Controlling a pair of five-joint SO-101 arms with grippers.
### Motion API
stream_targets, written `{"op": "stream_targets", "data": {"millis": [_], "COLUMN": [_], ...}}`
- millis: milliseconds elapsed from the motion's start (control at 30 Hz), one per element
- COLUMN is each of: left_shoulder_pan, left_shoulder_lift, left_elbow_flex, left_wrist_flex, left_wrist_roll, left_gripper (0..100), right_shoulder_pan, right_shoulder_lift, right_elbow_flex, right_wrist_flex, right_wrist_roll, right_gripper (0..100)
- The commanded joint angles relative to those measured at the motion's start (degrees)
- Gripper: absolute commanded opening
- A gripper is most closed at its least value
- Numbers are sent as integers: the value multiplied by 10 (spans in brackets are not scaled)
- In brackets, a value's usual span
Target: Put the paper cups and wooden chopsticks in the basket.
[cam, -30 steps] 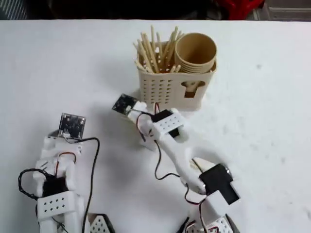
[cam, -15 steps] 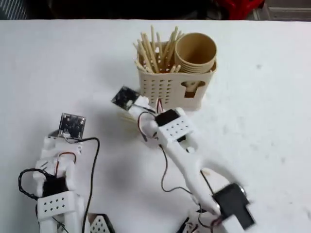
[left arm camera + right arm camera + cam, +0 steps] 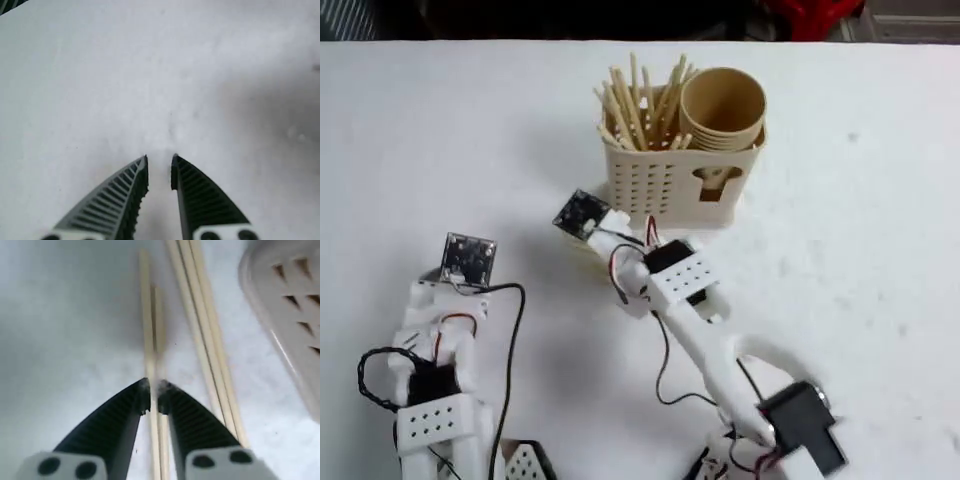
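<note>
Your right hand is low on the counter, just beside the basket. Its jaws are drawn in to a sliver around a pair of chopsticks, and the pair looks to be lying flat on the counter.

The grip is the whole job here. Check that both sticks sit between the jaws, because one looks shorter and is offset from the other. If the squeeze catches just one, the second is likely to stay behind. A good length runs out ahead of the tips, so expect the pair to lever and droop. Firm up before you lift, then raise slowly.

Three sticks lie just beside the pair, on the side towards the basket wall. Go straight up and don't slide sideways, or you'll likely drag them along or knock them askew.

Once clear, tip the pair towards upright. Feed it into the compartment that holds the bundle, next to the cups stacked in the other one. That compartment looks crowded, so aim for a gap and let go low.

Your left hand has its jaws a little apart with nothing between them. It sits over bare counter, well apart from the basket, and it can stay parked there.
</note>
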Motion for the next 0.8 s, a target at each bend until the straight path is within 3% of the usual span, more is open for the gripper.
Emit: {"op": "stream_targets", "data": {"millis": [0, 567, 700, 767], "left_shoulder_pan": [7, 7, 7, 7], "left_shoulder_lift": [-6, -6, -6, -6], "left_elbow_flex": [-3, -3, -3, -3], "left_wrist_flex": [-11, -11, -11, -11], "left_wrist_roll": [4, 4, 4, 4], "left_gripper": [94, 94, 94, 94], "right_shoulder_pan": [0, -3, -3, -4], "right_shoulder_lift": [24, 85, 85, 79], "right_elbow_flex": [-3, -12, -12, -12], "right_wrist_flex": [-29, -39, -36, -27], "right_wrist_roll": [11, 12, 11, 6], "right_gripper": [132, 114, 8, 24]}}
